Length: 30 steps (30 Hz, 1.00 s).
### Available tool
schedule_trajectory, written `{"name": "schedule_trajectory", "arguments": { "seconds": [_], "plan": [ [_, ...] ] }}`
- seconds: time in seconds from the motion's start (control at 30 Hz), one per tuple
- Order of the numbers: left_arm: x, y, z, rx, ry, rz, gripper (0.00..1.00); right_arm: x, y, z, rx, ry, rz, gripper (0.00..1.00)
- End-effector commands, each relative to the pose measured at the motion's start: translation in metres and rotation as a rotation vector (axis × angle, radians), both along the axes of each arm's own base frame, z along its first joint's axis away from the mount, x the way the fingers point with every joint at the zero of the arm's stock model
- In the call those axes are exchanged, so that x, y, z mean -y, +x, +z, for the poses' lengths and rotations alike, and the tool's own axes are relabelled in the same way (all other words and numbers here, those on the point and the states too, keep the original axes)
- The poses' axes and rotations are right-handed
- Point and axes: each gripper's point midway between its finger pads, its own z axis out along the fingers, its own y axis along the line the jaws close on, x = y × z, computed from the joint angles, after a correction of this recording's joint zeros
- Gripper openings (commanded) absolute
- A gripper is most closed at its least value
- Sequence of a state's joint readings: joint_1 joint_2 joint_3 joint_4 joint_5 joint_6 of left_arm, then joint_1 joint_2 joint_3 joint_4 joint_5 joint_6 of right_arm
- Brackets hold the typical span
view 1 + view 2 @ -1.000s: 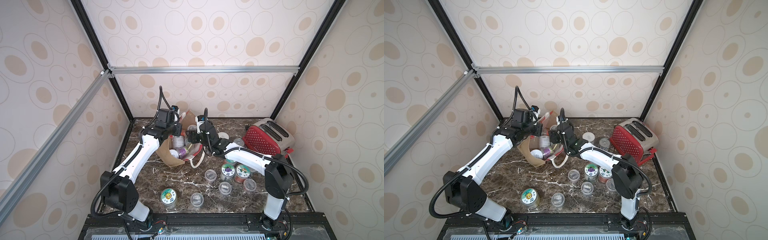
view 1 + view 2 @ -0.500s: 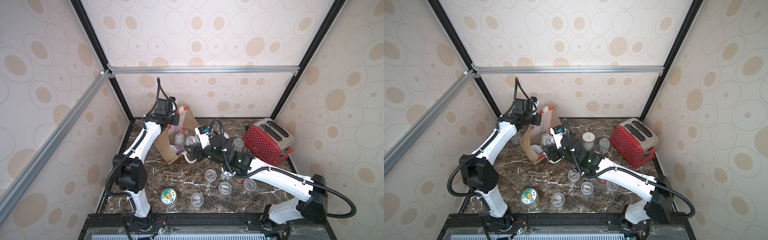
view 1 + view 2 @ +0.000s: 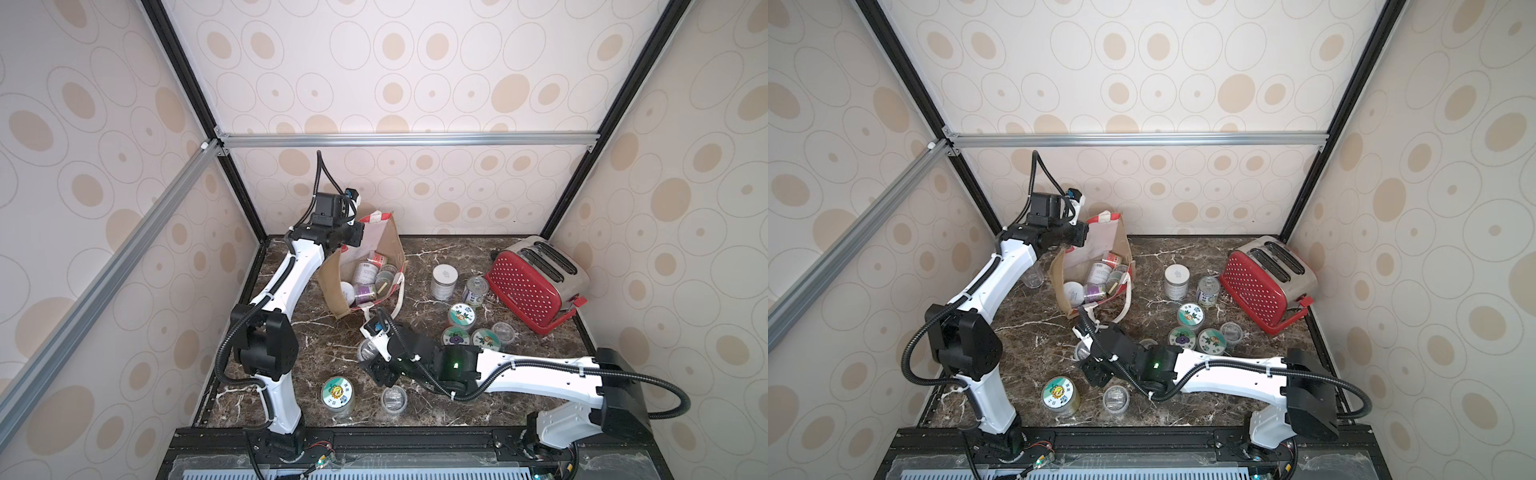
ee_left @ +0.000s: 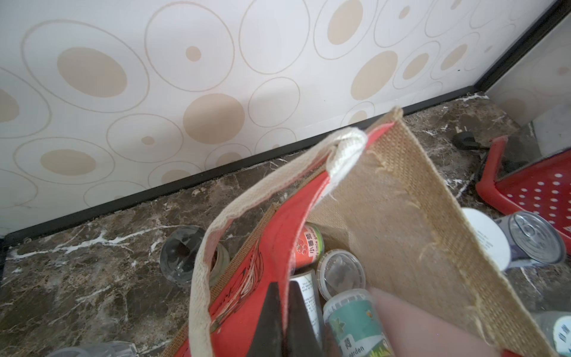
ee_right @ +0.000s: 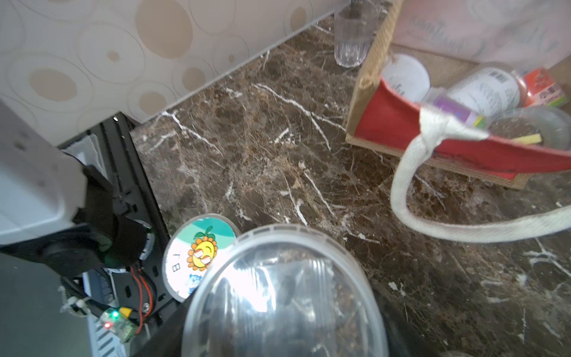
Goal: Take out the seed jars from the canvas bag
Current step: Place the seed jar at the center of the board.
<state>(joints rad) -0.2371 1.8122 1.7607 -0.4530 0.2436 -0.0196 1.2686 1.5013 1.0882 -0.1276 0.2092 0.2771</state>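
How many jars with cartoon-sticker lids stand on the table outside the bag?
4 sticker-lidded jars: one near the front edge, three clustered near the toaster. Others may hide inside the bag.

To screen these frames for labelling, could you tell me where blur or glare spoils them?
Right wrist view: the clear cup, close to the lens, is out of focus, with white glare on its lid. Left wrist view: the canvas bag lining nearest the lens smears pink; the seed jars read clearly. Both top views: sharp, evenly lit.
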Motion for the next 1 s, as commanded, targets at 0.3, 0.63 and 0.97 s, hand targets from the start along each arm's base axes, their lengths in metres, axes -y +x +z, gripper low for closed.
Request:
{"name": "schedule_trajectory", "arguments": {
  "seconds": [0.3, 0.63, 0.97],
  "plan": [
    [-0.007, -0.059, 0.039, 0.187, -0.054, -0.046, 0.0, -0.017, -0.001, -0.097, -0.023, -0.186, 0.002, 0.62],
    [-0.006, -0.068, 0.035, 0.176, -0.073, -0.051, 0.0, -0.01, -0.008, -0.086, -0.055, -0.18, -0.004, 0.98],
    [-0.003, -0.074, 0.035, 0.172, -0.075, -0.059, 0.0, 0.039, 0.03, 0.033, -0.016, 0.038, -0.146, 0.88]
  ]
}}
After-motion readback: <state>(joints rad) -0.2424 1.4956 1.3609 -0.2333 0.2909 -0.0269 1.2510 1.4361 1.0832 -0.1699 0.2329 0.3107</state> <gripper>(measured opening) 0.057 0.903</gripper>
